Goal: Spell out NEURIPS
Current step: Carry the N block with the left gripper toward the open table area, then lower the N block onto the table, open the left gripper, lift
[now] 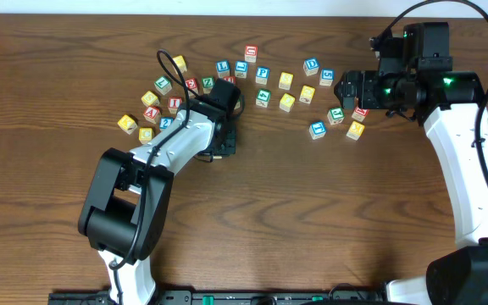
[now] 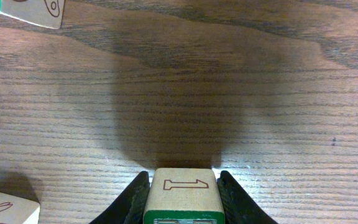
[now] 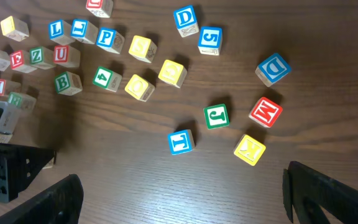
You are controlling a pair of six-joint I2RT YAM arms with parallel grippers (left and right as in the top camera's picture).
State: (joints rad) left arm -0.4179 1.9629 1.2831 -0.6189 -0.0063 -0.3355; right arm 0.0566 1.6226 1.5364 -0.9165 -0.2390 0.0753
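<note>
The left gripper is clamped on a green-edged cube over the bare table. I think it means to carry it to where the word will go. Red E and blue P lie near that gripper. The right gripper hangs well away from it, fingers wide apart. One cube is held, and about two dozen more lie loose.

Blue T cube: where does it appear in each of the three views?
Overhead: the blue T cube lies right of centre, below-left of the green J cube.
Left wrist: not in it.
Right wrist: near the centre, below-left of the green J cube.
Shared landmark: the green J cube.
</note>
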